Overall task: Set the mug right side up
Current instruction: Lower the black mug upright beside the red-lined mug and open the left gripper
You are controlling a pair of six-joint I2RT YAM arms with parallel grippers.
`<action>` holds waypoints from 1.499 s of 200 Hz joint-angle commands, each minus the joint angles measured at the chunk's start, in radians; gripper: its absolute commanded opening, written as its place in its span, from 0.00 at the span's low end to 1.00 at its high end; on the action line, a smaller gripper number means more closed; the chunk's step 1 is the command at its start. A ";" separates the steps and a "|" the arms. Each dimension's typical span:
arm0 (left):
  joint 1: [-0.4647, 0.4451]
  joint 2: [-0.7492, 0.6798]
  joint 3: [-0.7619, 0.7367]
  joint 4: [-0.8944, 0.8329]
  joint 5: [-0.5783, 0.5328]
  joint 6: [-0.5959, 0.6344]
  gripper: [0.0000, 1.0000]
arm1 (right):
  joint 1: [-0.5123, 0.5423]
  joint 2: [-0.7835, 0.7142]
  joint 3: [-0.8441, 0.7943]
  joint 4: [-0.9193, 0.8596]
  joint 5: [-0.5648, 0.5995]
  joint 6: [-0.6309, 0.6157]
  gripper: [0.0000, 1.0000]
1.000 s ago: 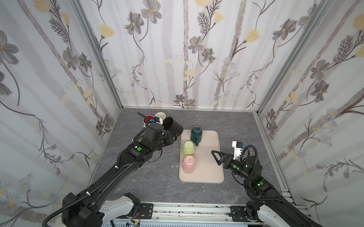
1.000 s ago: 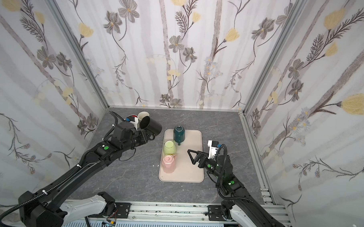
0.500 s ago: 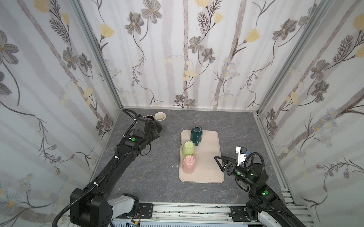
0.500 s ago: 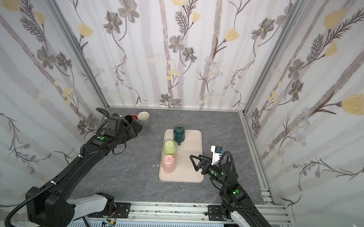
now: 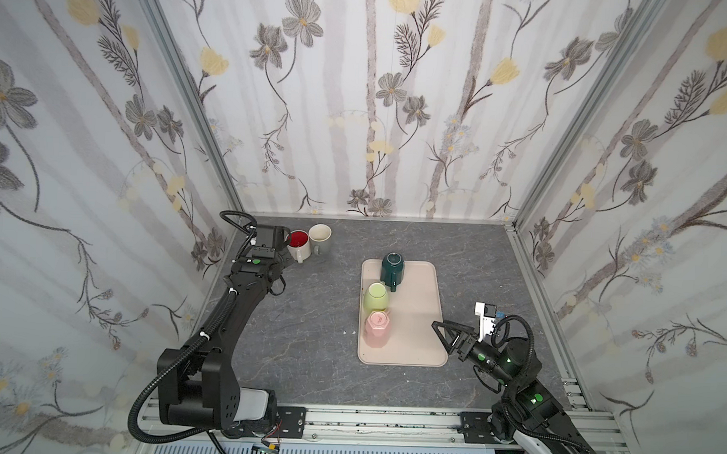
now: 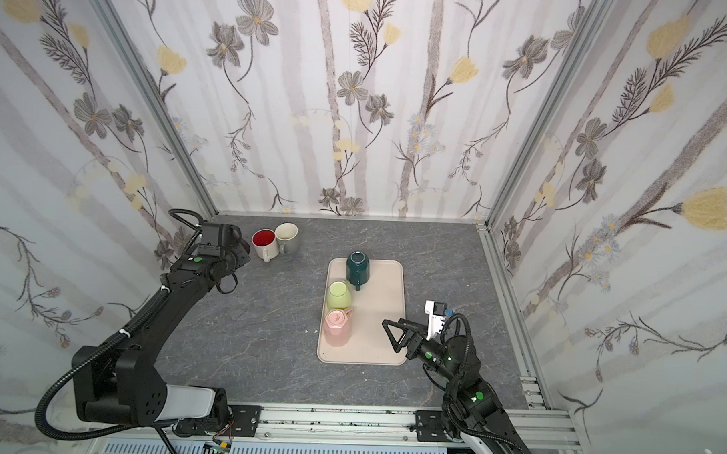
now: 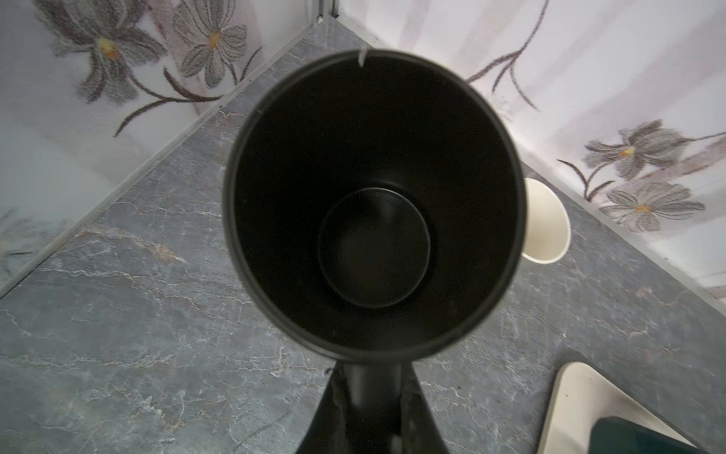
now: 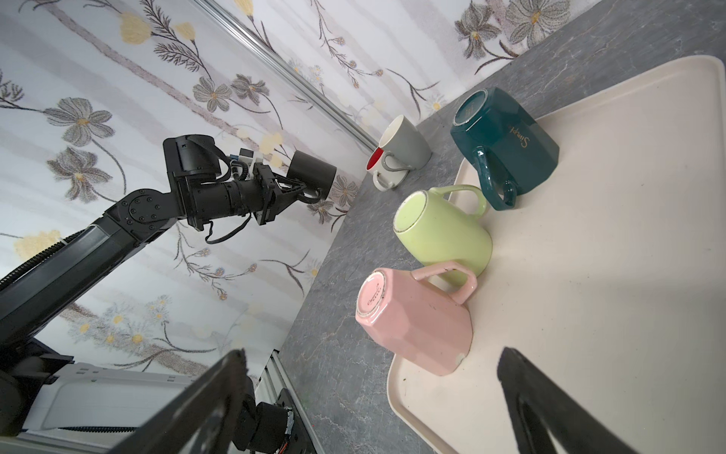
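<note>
The black mug is pinched by its handle in the left gripper and held clear of the table at the far left corner, its mouth turned to the wrist camera, near the red-lined mug and grey mug. The right gripper is held spread wide beside the tray.

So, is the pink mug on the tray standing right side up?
No, the pink mug sits rim down on the tray, its stamped base facing up.
</note>
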 commanded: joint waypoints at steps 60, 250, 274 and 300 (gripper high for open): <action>0.070 0.239 0.115 0.150 -0.055 0.100 0.00 | -0.001 -0.086 -0.045 -0.036 0.014 0.060 1.00; 0.075 0.528 0.325 0.077 -0.009 0.088 0.68 | 0.000 -0.184 -0.036 -0.144 0.036 0.117 1.00; 0.071 0.512 0.325 0.050 0.001 0.074 0.87 | 0.001 -0.187 -0.032 -0.147 0.029 0.116 1.00; 0.059 0.477 0.284 0.027 0.001 0.063 1.00 | 0.000 -0.197 -0.027 -0.159 0.029 0.111 1.00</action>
